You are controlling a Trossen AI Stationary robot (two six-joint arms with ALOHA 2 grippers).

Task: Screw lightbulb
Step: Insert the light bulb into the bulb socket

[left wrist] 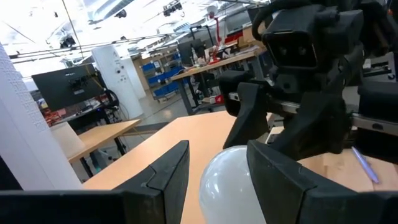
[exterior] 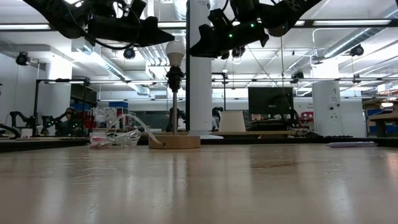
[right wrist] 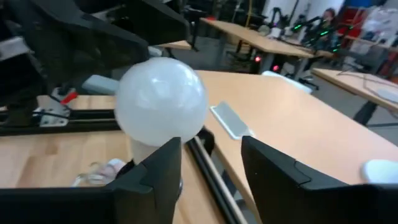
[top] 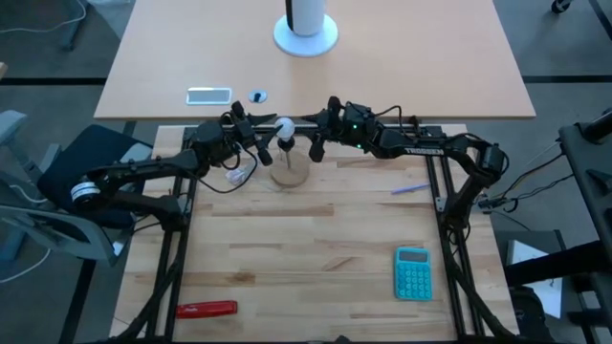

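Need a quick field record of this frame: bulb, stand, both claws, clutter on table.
bulb: lightbulb upright on top of the thin post, in the socket
stand: round wooden disc stand on the table, post rising from it
left claw: left claw open, fingers on either side of the bulb, contact unclear
right claw: right claw open, close beside the bulb, not around it
wrapper: clear plastic wrapper lying beside the stand
other: teal calculator, red tool, both far from the stand

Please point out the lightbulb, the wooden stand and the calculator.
lightbulb [top: 284,126], high view, its white dome.
wooden stand [exterior: 175,142], low view, side of the disc.
calculator [top: 413,273], high view, its keypad.
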